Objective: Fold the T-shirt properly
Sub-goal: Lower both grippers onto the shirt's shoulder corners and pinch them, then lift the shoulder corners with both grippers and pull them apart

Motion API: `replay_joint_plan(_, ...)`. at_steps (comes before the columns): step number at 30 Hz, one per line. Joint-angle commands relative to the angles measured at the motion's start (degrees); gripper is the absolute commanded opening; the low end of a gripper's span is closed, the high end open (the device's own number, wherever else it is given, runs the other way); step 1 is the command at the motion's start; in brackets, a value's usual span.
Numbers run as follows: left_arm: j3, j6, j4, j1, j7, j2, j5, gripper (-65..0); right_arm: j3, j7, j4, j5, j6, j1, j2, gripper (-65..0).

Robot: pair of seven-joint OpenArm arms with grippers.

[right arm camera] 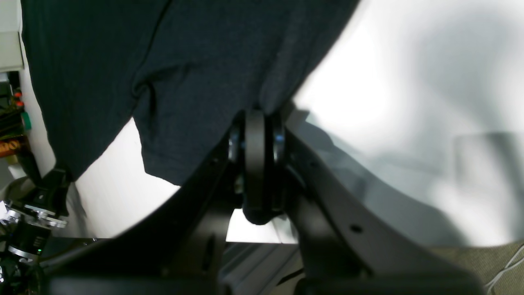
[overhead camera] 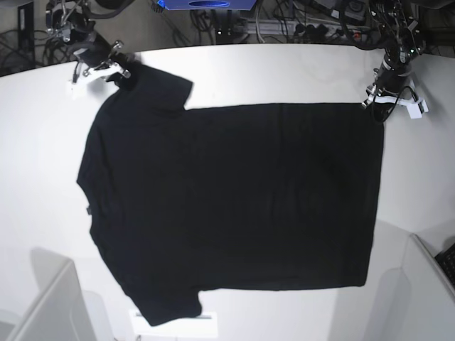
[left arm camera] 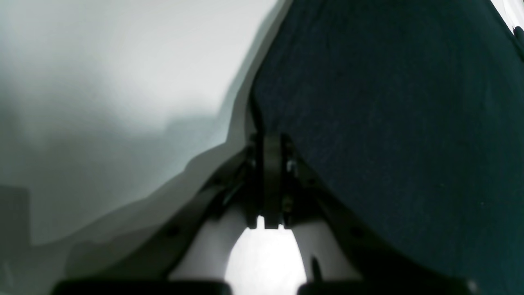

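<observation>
Plain black T-shirt (overhead camera: pixel 227 206), no writing; both pincers clamped on edges

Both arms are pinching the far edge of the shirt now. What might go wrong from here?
1. The left gripper holds only the T-shirt hem corner; a thin pinch may slip when lifted.
2. The right gripper grips the sleeve, so uneven pulls could skew the fold.
3. The near sleeve overlaps a white sheet and may drag it.

White table (overhead camera: pixel 284 71) under bright even light, tangled black cables (overhead camera: pixel 284 25) and a blue device (overhead camera: pixel 206 4) along the far edge, grey floor at far left, pale box corners near left and right
</observation>
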State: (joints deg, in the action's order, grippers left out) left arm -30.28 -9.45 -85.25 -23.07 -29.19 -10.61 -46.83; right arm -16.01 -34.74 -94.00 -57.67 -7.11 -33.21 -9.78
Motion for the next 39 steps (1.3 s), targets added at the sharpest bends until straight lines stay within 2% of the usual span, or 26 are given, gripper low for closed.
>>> replay_joint_plan(1, 0.08, 0.71, -0.33, -0.71, -1.97, -0.16, 0.72, -65.0, -0.12, -0.91, 0.15, 2.07, 1.8, -0.5, -0.55, -65.0)
replay_joint_plan(7, -0.44, 0.71, -0.86, -2.47, -1.97, -0.33, 0.81, -65.0, -0.12, -0.91, 0.06, 2.07, 1.8, -0.5, -0.55, -65.0)
replay_joint_plan(13, -0.53, 0.71, -5.87, -6.6, -1.89, -0.42, 1.16, -65.0, -4.17, -1.17, -1.43, 1.98, 1.8, -2.26, -0.28, -65.0)
replay_joint_plan(29, -0.71, 0.71, -15.19, -14.95, -1.71, -0.42, 1.33, -65.0, -4.08, -1.17, -7.67, 1.71, 1.53, -9.56, -0.11, -65.0)
replay_joint_plan(34, -2.9, 0.71, -19.32, -18.12, -1.71, -0.42, 1.33, -65.0, -4.17, -1.17, -12.86, 1.71, 1.53, -11.49, -0.11, -65.0)
replay_joint_plan(39, -2.64, 0.71, -20.2, -17.68, -1.71, -0.42, 1.33, -65.0, -3.99, -1.17, -15.67, 1.71, 1.71, -11.23, -0.11, -65.0)
